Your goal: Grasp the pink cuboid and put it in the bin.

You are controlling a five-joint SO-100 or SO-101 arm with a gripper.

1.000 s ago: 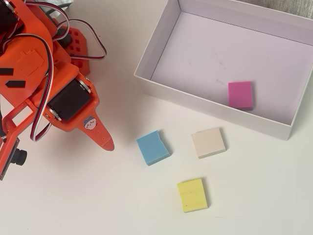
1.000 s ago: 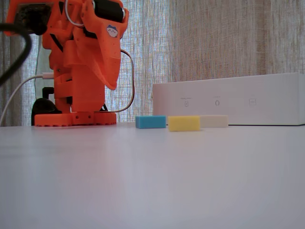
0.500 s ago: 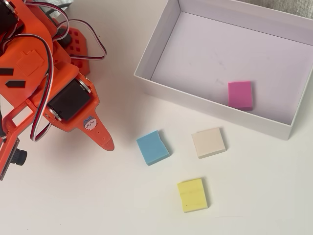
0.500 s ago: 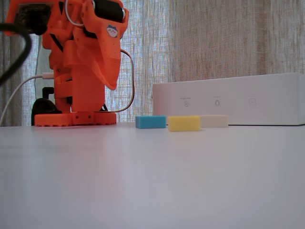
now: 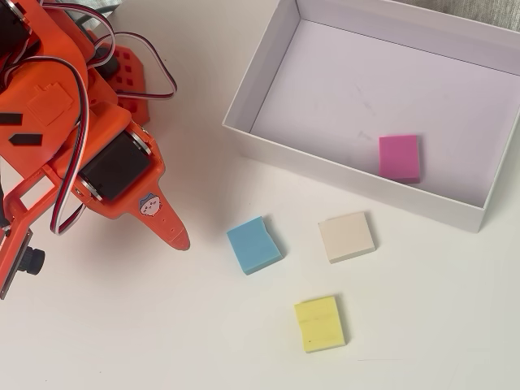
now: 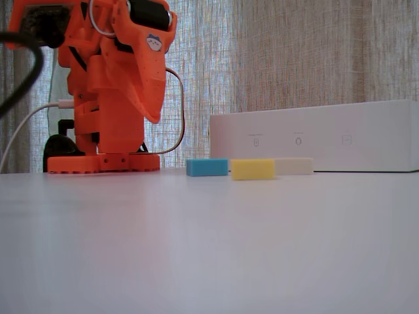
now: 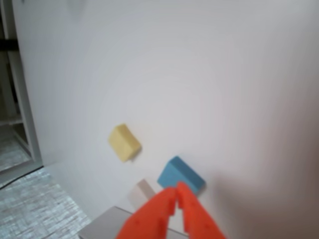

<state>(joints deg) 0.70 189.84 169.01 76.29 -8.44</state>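
Pink cuboid already lies inside the bin, jaws closed and empty, raised above the desk beside the blue block; any careless sweep could knock that.

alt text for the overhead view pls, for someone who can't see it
A pink cuboid lies inside a large white bin, near its front wall. Outside the bin, on the white table, lie a blue block, a beige block and a yellow block. The orange arm's closed claw hangs empty left of the blue block.
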